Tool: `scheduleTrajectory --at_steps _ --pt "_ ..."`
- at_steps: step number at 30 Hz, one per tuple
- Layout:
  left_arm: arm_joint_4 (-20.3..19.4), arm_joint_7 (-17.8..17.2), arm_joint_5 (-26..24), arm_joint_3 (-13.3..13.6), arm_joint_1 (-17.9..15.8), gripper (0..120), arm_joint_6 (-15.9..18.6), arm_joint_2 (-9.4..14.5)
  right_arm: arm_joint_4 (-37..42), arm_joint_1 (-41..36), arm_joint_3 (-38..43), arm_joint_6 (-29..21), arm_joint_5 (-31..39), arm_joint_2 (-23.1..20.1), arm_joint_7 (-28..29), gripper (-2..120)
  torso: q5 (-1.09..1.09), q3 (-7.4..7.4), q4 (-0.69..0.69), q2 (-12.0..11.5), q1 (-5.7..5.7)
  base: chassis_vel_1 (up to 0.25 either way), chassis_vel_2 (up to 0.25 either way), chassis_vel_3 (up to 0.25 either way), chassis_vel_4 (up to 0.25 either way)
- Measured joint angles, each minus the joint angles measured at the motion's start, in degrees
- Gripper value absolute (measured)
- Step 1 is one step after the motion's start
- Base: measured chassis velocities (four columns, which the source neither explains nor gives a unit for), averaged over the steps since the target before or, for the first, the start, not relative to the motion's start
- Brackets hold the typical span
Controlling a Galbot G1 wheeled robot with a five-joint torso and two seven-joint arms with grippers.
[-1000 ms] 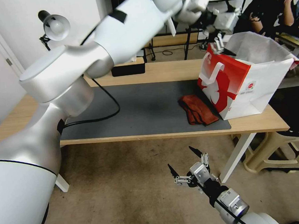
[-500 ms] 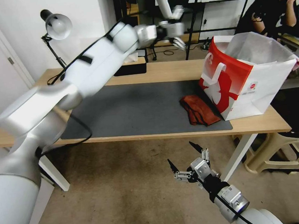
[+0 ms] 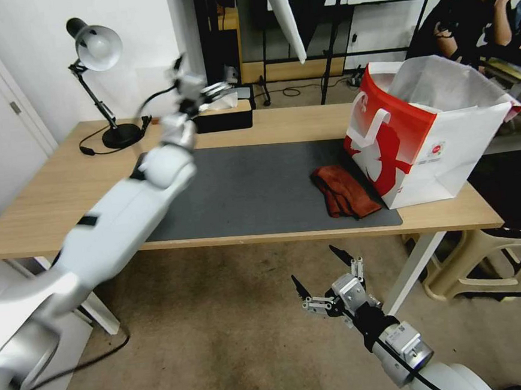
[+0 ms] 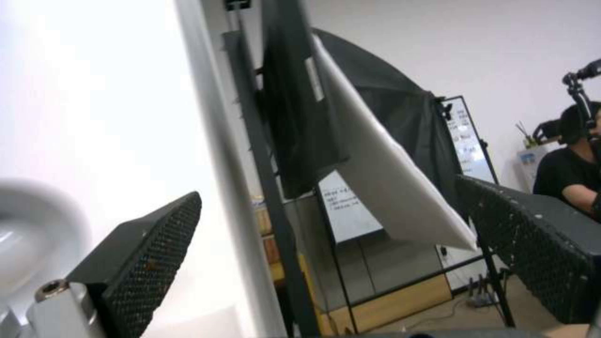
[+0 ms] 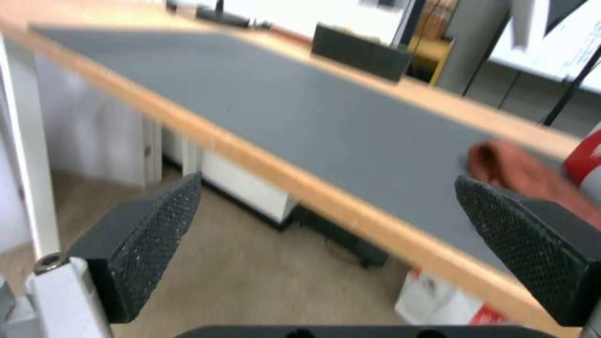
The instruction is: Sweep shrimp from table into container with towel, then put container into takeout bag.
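My left pincer (image 3: 195, 86) hangs open above the long light-wood desk's (image 3: 56, 193) far side; my right pincer (image 3: 324, 280) waits open in front of its near edge, near the rust-brown folded towel (image 3: 344, 191).

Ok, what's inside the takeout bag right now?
The takeout bag stands open on the table; just its silvery-grey lining shows near the rim. Its red front wall hides the bottom, so the contents cannot be told.

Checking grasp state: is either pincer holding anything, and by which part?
Nothing held. Left pincer is open in the air above the table's far side; right pincer is open in front of the near edge. Towel lies untouched.
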Motion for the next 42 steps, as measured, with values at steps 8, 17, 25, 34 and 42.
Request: scheduleTrajectory --at_steps 8,17,25,34,42 --pt "-13.29 0.44 -2.10 -16.19 23.98 100 -4.00 4.62 0.48 -1.99 1.37 7.66 1.44 3.43 2.60 100 0.02 -0.01 -0.03 0.00 -0.01 0.000 0.000 0.000 0.000" --pt "-20.08 1.28 3.89 -30.69 48.26 100 -9.36 -0.05 -3.91 -5.30 8.77 22.03 -0.99 11.86 8.24 100 0.03 0.00 -0.03 0.01 -0.01 0.000 0.000 0.000 0.000" --pt "-24.00 3.72 7.24 -36.20 58.47 100 -12.65 -4.10 -8.58 -8.10 12.66 32.48 -2.13 17.56 9.45 100 0.02 0.00 -0.02 0.01 -0.01 0.000 0.000 0.000 0.000" --pt "-24.55 7.33 12.09 -39.26 71.21 100 -17.45 -10.26 -13.30 -9.40 14.09 39.83 -3.64 20.92 11.24 100 0.03 0.00 -0.01 0.01 -0.01 0.000 0.000 0.000 0.000" --pt "-23.72 7.43 13.80 -38.97 71.21 100 -18.39 -11.56 -14.07 -9.29 14.13 40.69 -3.71 20.63 11.24 100 0.03 0.01 -0.02 0.00 0.00 0.000 0.000 0.000 0.000"
